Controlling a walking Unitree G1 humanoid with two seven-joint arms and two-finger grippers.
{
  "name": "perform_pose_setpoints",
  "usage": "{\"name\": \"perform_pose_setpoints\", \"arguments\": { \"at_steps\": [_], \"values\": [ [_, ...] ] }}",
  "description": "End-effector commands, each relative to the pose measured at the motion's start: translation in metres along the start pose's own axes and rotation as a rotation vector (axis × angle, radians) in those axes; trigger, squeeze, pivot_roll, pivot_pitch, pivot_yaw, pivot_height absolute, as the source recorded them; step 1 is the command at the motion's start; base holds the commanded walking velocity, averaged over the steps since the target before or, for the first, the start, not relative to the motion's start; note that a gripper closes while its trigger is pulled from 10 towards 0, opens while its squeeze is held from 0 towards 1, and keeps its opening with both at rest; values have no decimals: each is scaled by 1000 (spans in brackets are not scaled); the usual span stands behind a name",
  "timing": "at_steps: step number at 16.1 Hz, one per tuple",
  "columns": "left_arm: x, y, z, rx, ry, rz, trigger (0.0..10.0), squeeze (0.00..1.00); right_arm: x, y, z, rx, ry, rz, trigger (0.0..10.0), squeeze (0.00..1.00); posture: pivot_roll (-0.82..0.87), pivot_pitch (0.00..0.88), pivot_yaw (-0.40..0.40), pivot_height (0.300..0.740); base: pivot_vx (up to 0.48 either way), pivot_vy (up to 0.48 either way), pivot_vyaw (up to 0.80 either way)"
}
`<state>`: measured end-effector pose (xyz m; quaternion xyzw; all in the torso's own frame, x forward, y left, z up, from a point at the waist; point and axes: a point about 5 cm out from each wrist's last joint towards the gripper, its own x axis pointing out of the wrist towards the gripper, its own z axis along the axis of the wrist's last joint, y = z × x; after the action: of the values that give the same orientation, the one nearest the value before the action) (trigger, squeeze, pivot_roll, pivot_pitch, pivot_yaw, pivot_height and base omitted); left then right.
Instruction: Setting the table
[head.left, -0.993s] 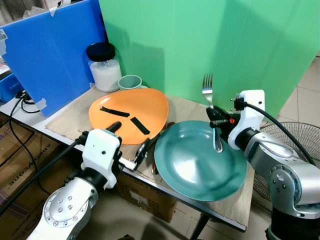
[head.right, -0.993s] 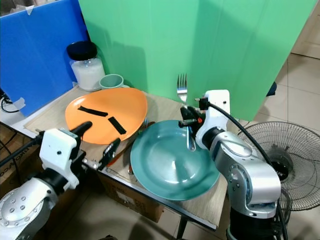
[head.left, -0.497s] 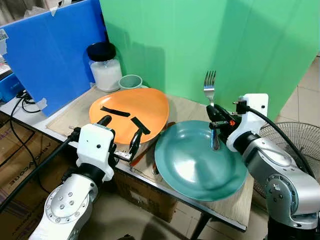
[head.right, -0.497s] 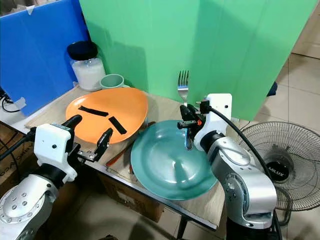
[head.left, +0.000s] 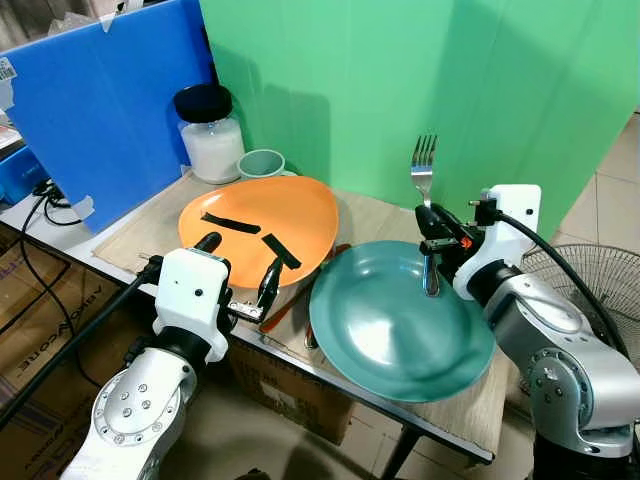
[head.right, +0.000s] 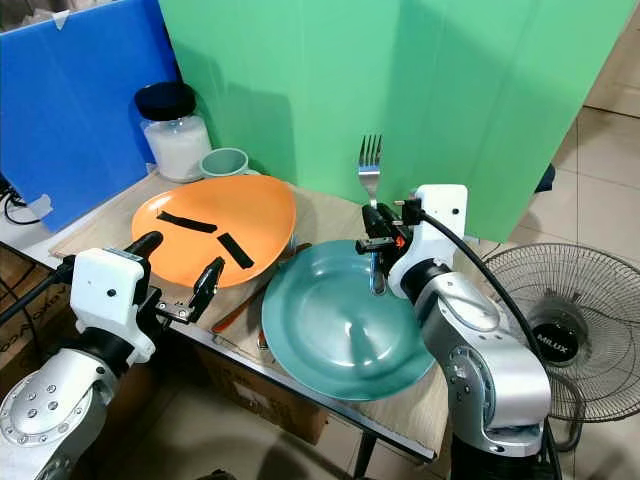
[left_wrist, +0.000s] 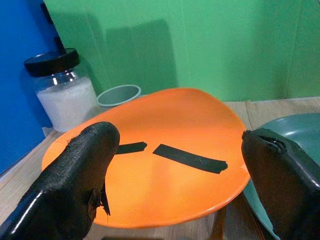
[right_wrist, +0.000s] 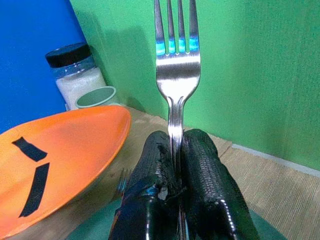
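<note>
Gripping an upright fork (head.left: 424, 170), right gripper (head.left: 432, 235) (fingers clamped) overhangs teal plate (head.left: 395, 335).

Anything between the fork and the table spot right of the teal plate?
Only the teal plate itself: right gripper holds the fork upright above its far rim. The bare mat beside it looks open.

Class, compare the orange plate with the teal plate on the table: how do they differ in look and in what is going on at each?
The orange plate carries two black tape strips; the teal plate is unmarked. The orange plate lies nearer the jar and cup; the teal plate lies near the table's front edge. The right gripper holds a fork upright over the teal plate; the open left gripper faces the orange one. Both lie flat.
</note>
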<state>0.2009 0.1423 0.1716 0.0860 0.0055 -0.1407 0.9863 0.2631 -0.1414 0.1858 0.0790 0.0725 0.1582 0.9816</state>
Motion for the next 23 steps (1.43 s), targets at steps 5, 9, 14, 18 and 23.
{"name": "perform_pose_setpoints", "arguments": {
  "at_steps": [5, 9, 14, 18, 23],
  "values": [
    [2, 3, -2, 14, 12, 25, 10000, 0, 1, 1, -2, -3, -4, 0, 10000, 0, -5, 0, 45, 740, -111, 0, 0],
    [2, 3, -1, 11, 6, 24, 10000, 0, 1, 0, -2, -1, -5, -8, 10000, 0, -6, 0, 45, 740, 0, 0, 0],
    [2, 1, -1, 11, -3, 12, 10000, 0, 0, -5, -4, 19, -8, -37, 10000, 0, -8, 0, 46, 740, 0, 0, -640],
    [3, 1, -2, 9, 2, 23, 10000, 0, 0, -4, -4, 3, -10, -25, 10000, 0, -6, 0, 36, 740, 0, 0, -597],
    [3, 2, -3, -2, -1, 31, 10000, 0, 1, -4, -5, -4, -5, -17, 10000, 0, -5, 0, 32, 740, -53, 0, 0]
  ]
}}
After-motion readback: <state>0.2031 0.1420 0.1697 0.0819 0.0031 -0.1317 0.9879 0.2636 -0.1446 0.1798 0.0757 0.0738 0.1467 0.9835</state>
